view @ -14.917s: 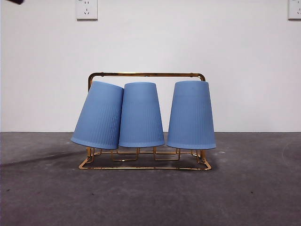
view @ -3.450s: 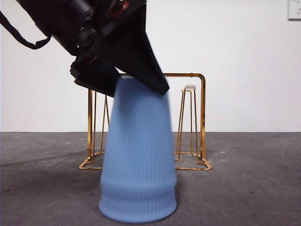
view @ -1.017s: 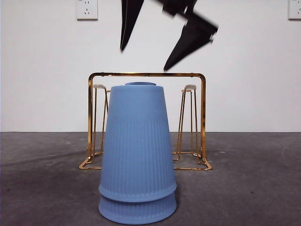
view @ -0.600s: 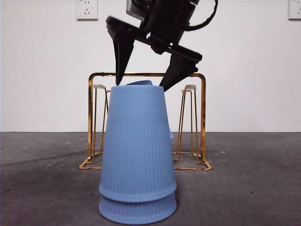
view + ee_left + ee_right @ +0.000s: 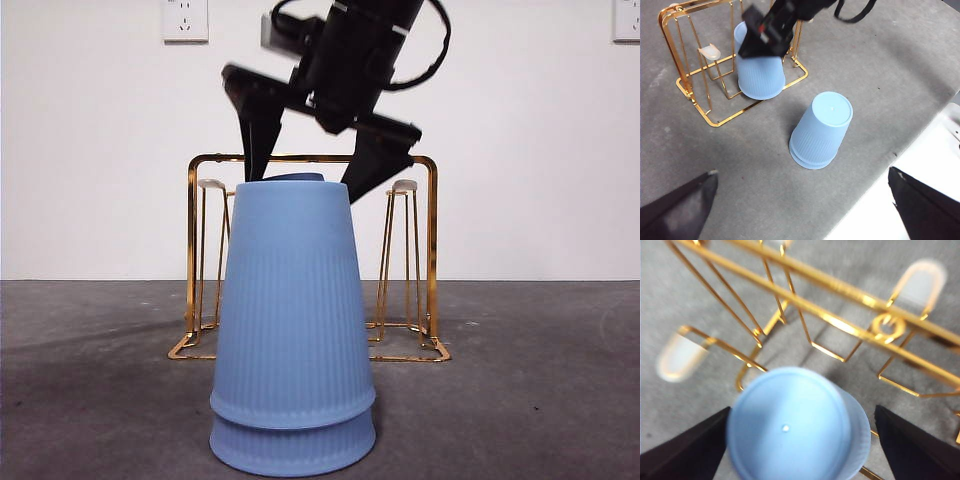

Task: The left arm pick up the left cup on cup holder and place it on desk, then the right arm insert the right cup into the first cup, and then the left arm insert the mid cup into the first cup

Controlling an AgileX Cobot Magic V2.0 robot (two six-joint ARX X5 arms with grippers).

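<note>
Because 2 cups are already nested, the step in hand: lifting the last cup off the rack and onto the stack.
Stack (image 5: 293, 330): 2 blue ribbed cups, mouth down, one over the other, on the desk (image 5: 520, 400), near side, in front of the cup holder (image 5: 432, 250) and apart from it.
Mid cup (image 5: 760, 75): upside down on the middle peg of the cup holder, close behind the stack; the front view shows only a sliver of its top.
Pegs: the left and right pale-tipped pegs stand bare.
Right gripper (image 5: 303, 188): down over the mid cup, fingers spread with 1 on each side of the cup's upper part, not closed on it. In its wrist view both fingers look just beside the cup wall.
Left gripper (image 5: 802, 171): high above the desk and well away, fingers spread wide, holding nothing.
Mismatch: the task gives this cup to the left arm, but the right arm is at it.
Doing it well: centre the fingers on the cup before closing, so neither side pushes it askew on the peg. Grip lightly; the thin wall probably flexes. Lift straight up until the rim clears the peg and the top bar, or the light wire rack may drag along.
Placing: carry it toward the near side, line it up over the stack's flat top, and lower it squarely before letting go.
</note>
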